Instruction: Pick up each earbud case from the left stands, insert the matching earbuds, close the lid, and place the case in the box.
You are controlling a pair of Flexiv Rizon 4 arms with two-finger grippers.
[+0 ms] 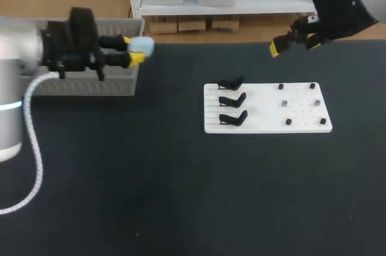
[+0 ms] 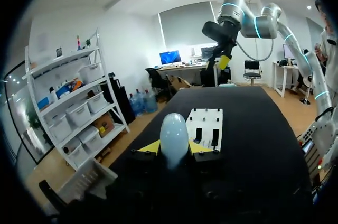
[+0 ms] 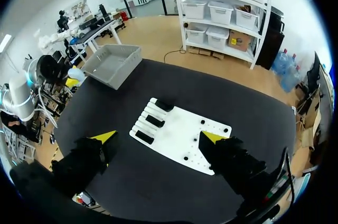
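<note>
One case (image 1: 142, 44) in left tool (image 1: 132, 50), three black stands (image 1: 233, 100) — one box (image 1: 84, 86).

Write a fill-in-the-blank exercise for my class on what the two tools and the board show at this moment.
1. The left tool is shut on an earbud case coloured pale ____.
2. The white board carries ____ black stands, all empty.
3. The right tool has its fingers ____, holding nothing.
4. The grey box sits on the ____ arm's side of the table.

Missing words: blue; three; open; left.
</note>
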